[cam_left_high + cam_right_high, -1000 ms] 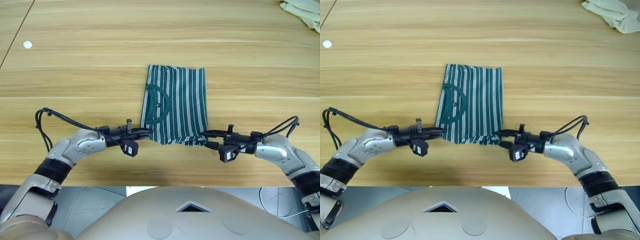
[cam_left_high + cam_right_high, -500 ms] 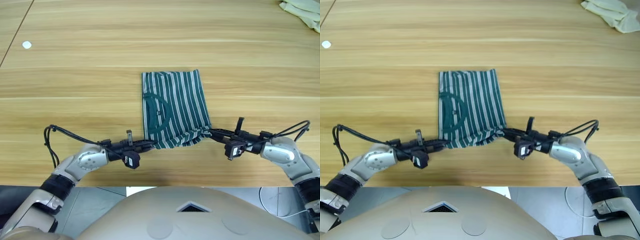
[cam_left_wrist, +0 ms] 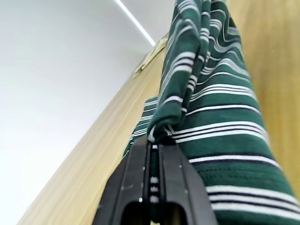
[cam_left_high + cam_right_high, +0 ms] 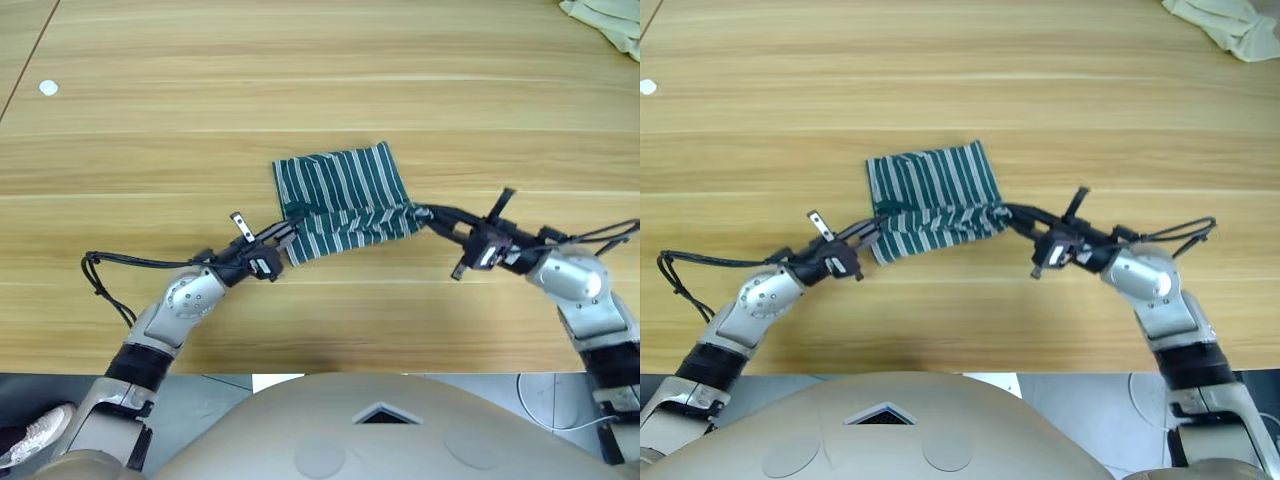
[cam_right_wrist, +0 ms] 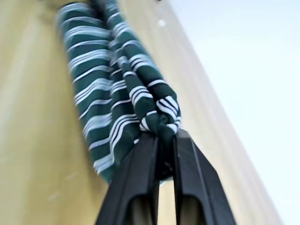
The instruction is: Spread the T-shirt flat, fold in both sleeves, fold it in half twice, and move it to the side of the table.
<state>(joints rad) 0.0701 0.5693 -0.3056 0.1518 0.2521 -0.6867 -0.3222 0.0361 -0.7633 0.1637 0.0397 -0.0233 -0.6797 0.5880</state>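
The green-and-white striped T-shirt (image 4: 343,197) is a broad, partly folded piece in the middle of the wooden table (image 4: 320,90). Its near end is raised and carried over toward the far end. My left gripper (image 4: 290,232) is shut on the near left corner, and my right gripper (image 4: 418,213) is shut on the near right corner. In the left wrist view the black fingers (image 3: 140,178) pinch the bunched striped cloth (image 3: 206,93). In the right wrist view the fingers (image 5: 185,164) clamp a rolled edge of the T-shirt (image 5: 117,89).
A crumpled pale cloth (image 4: 605,22) lies at the table's far right corner. A small white round spot (image 4: 48,88) sits far left. Bare wood surrounds the shirt on all sides. The table's near edge (image 4: 300,368) runs just below both arms.
Both grippers have lifted the shirt's near edge and carried it away from me over the rest, so the visible cloth is now somewhat shorter. The left side trails slightly.
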